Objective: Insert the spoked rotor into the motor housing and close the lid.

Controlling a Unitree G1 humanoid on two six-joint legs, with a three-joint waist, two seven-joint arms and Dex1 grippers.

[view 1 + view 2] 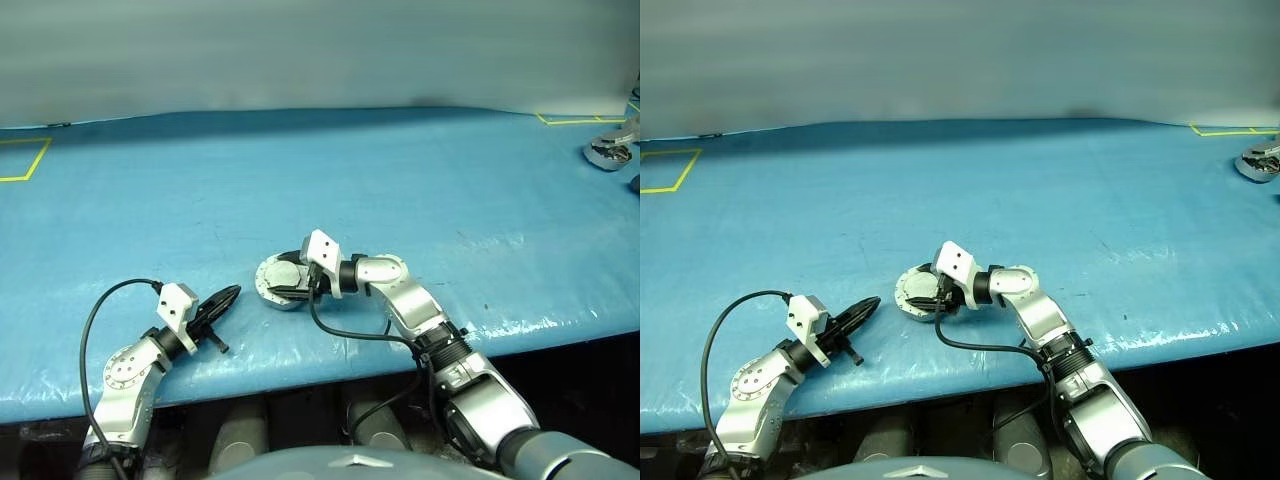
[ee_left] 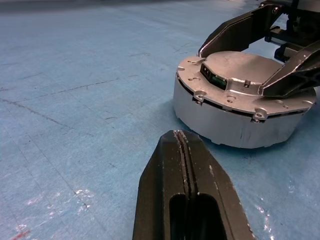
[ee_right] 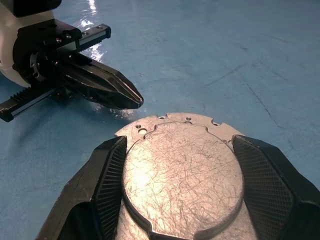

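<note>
Table point(image 1: 420, 170): one, under a blue cover, with two yellow tape outlines, one at each far corner.

Housing point(image 2: 235, 120): one, a short round silver cup standing near the table's front edge, about midway across.

Lid point(image 3: 182, 172): one, a pale grey disc with a raised round middle, lying shut and flat on the housing. Small holes and notches run round its rim.

Rotor: cannot be made out; the lid covers the housing's inside.

Right gripper point(image 3: 182, 190): one, reaching in from the right with its jaws spread wide, one finger on each side of the lid's raised middle. The fingers point(image 3: 107, 185) stand close against that middle; whether they press it cannot be told.

Left gripper point(image 1: 225, 300): one, clenched on nothing, fingers pressed together, pointing toward the housing from just beside it and apart from it.

Other metal part point(image 1: 608, 152): one, silver, at the table's far right edge, well apart from the housing.

Open room: bare blue cover stretches wide behind the housing and to both sides. In front, a narrow strip lies before the table's edge.
</note>
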